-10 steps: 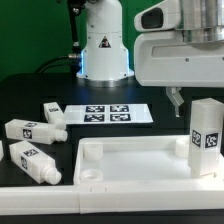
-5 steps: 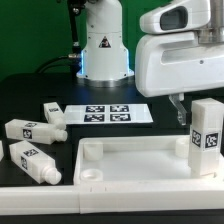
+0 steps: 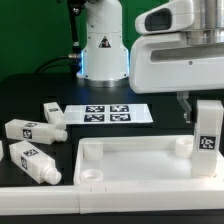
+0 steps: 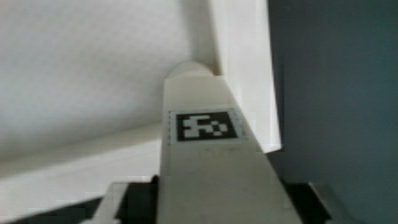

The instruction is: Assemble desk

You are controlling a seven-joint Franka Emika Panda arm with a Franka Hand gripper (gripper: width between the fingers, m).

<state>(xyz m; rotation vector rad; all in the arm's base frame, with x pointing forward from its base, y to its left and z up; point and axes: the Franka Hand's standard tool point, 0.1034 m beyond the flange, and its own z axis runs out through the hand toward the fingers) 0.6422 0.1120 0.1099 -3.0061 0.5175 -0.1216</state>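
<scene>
The white desk panel [image 3: 130,147] lies flat at the front, rim up. One white tagged leg [image 3: 207,135] stands upright in its corner socket on the exterior view's right. My gripper [image 3: 190,108] hangs just behind this leg, and only one dark finger [image 3: 185,105] shows. In the wrist view the same leg [image 4: 217,140] runs between my fingers [image 4: 128,202]. The jaws are closed on the leg and hold it. Three more tagged legs lie on the black table on the exterior view's left: one [image 3: 55,113], a second [image 3: 25,129] and a third [image 3: 30,160].
The marker board [image 3: 105,113] lies flat behind the panel. The arm's white base [image 3: 103,45] stands at the back with cables beside it. An empty round socket [image 3: 92,173] shows in the panel's front corner on the exterior view's left.
My gripper has closed on the upright leg. The leg has turned in its socket; the panel and the loose legs have not moved.
</scene>
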